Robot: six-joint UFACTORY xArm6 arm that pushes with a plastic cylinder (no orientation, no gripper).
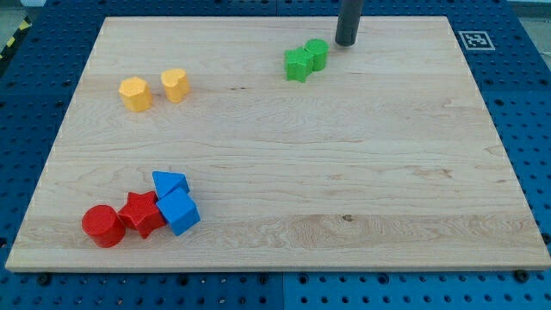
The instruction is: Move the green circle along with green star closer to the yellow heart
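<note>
The green circle [318,53] and the green star [298,64] touch each other near the view's top, right of centre, the star to the lower left of the circle. The yellow heart [175,84] stands at the upper left, with a yellow hexagon [135,94] just to its left. My tip [347,41] is on the board just to the upper right of the green circle, a small gap from it.
At the lower left a red circle [103,226], a red star [141,213], a blue triangle [169,183] and a blue cube [179,213] are clustered together. The wooden board [344,172] lies on a blue perforated table.
</note>
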